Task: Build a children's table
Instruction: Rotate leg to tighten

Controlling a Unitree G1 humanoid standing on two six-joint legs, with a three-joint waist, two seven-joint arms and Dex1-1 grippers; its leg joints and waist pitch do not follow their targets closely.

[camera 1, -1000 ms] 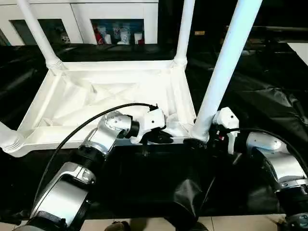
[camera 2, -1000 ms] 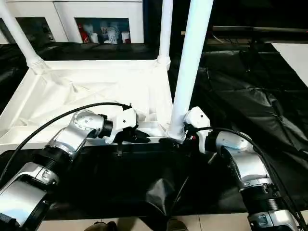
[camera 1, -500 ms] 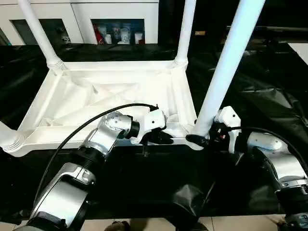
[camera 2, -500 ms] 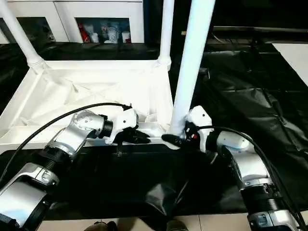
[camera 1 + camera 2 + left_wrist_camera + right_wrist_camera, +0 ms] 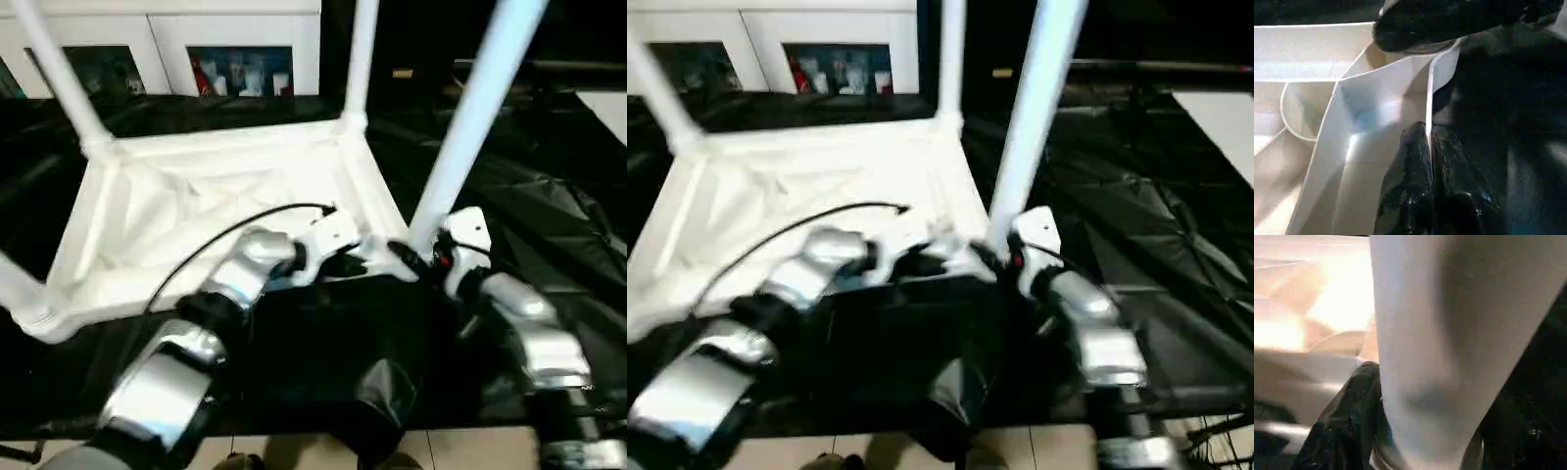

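- The tabletop (image 5: 225, 211) lay upside down on the black sheet (image 5: 549, 196) covering the worktop, ribbed underside up, so its corner sockets faced up to take legs.
- Three legs stood in the far-left (image 5: 54, 73), far-right (image 5: 361, 59) and near-left (image 5: 20, 294) corners; a fourth leg (image 5: 475, 117) rose from the near-right corner, leaning slightly right, probably not fully seated.
- The left gripper (image 5: 1427, 186) was closed on the thin near rim (image 5: 1429, 112) of the tabletop beside that corner, one finger either side of the wall, apparently to steady the tabletop.
- The right gripper (image 5: 416, 259) sat at the base of the fourth leg, one black finger (image 5: 1347, 426) against it; whether it gripped the leg I could not tell.
- White cabinets (image 5: 157, 29) stood beyond the far edge.
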